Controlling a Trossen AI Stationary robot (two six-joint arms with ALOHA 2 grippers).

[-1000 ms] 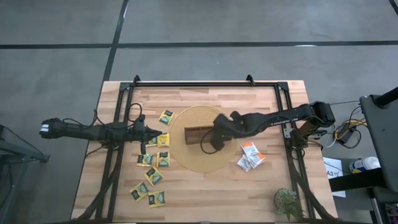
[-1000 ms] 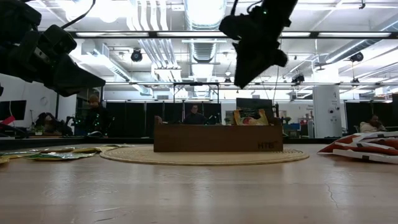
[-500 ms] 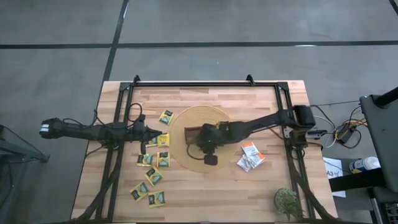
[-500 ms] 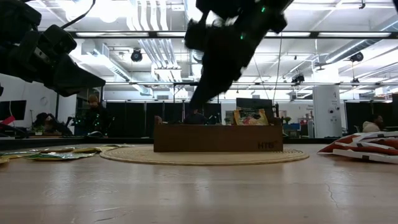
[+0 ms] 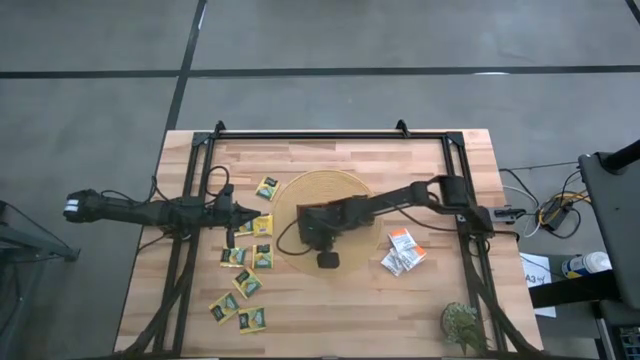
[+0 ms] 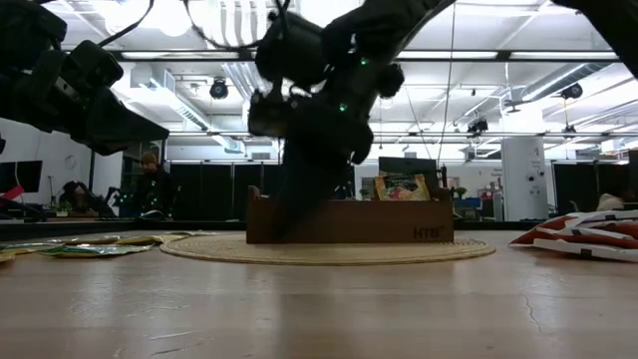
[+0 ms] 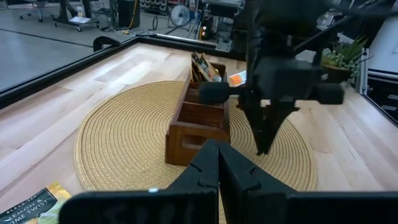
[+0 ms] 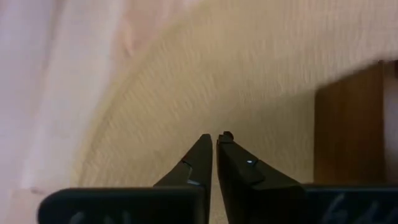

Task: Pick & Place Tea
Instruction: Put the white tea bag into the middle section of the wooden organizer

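Several yellow-green tea packets (image 5: 245,268) lie flat on the table's left half, and a few white-and-orange ones (image 5: 403,250) lie on its right half. Several packets stand in the wooden tray (image 7: 198,118), which rests on a round woven mat (image 5: 330,185). My right gripper (image 7: 263,148) is shut, holds nothing and points steeply down at the mat, just on the tray's near side toward its left end. My left gripper (image 7: 217,149) hangs shut with nothing in it, above the table left of the mat. My right gripper has its shut fingertips (image 8: 216,140) close over the woven mat (image 8: 186,74), slanting down from the table's right. Whether they touch the mat, I cannot tell.
A black frame (image 5: 320,134) runs along the table's far, left and right sides. A small green plant (image 5: 462,325) stands at the near right corner. Bare wood lies between the mat and the near edge.
My right gripper has swung from high over the tray down and toward the table's left, rolling as it went. It now points steeply at the mat in front of the tray. The packets and the tray have kept their places.
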